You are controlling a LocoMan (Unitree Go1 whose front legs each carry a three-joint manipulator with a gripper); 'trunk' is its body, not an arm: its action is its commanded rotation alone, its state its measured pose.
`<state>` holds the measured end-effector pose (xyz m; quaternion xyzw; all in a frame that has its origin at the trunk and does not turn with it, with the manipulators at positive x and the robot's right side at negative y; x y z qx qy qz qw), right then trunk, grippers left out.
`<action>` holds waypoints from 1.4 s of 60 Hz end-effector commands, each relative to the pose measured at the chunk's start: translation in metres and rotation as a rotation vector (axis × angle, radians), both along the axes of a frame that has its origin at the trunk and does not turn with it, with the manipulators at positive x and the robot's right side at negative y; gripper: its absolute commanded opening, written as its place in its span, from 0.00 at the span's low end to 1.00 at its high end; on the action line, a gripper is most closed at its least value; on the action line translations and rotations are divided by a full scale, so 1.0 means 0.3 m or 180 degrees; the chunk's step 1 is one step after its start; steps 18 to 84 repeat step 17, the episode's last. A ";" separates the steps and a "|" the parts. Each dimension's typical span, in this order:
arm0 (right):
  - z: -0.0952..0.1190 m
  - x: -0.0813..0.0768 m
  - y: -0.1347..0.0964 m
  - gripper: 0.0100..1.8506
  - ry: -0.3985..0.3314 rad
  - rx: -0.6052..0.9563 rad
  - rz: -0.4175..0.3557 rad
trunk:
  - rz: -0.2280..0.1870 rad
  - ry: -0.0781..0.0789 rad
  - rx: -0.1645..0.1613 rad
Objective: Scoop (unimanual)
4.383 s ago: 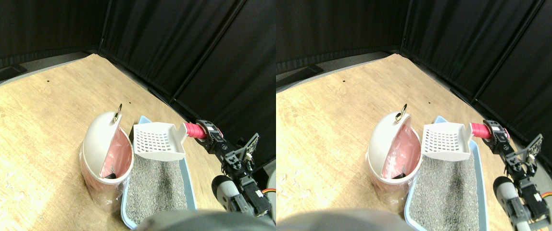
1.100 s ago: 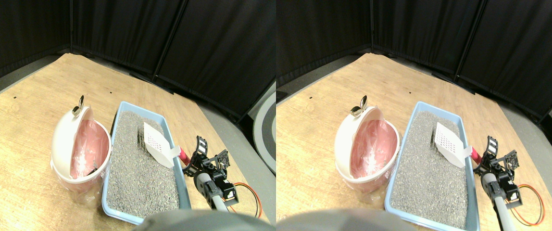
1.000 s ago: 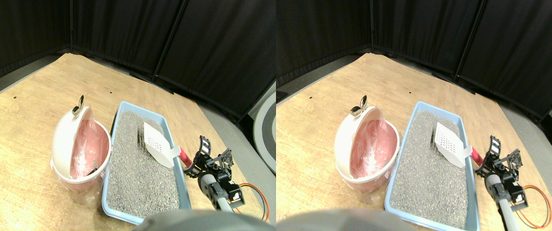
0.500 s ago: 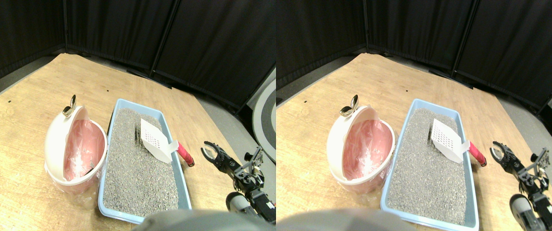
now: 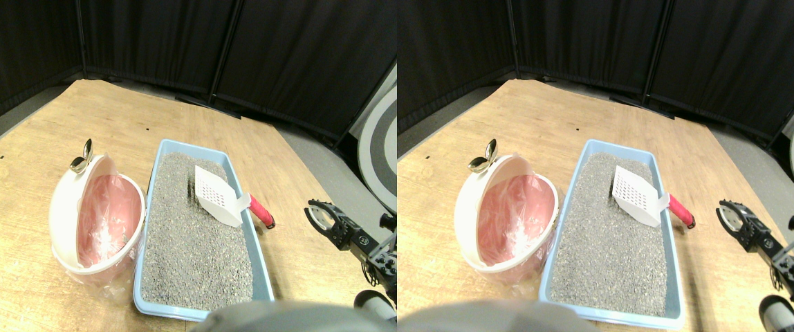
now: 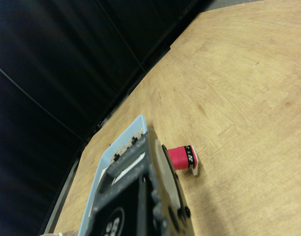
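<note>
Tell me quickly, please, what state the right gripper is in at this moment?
Right gripper: open and empty, apart from the scoop's red handle; the scoop lies in the litter tray.

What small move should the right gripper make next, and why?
Probably nothing more than to draw a little further back. The right gripper is open and apart from the scoop, which rests in the litter tray with its red handle over the rim.

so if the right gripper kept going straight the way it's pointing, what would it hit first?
Most likely the red handle of the white scoop, which sticks out over the litter tray's rim. The right gripper is open and points toward it, though depth is hard to judge.
</note>
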<state>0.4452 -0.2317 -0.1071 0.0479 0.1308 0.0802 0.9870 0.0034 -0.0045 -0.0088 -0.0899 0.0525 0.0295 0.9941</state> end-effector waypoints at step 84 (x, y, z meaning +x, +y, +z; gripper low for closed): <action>0.008 -0.023 0.044 0.03 -0.0094 0.0022 0.0143 | -0.0087 -0.0089 -0.0030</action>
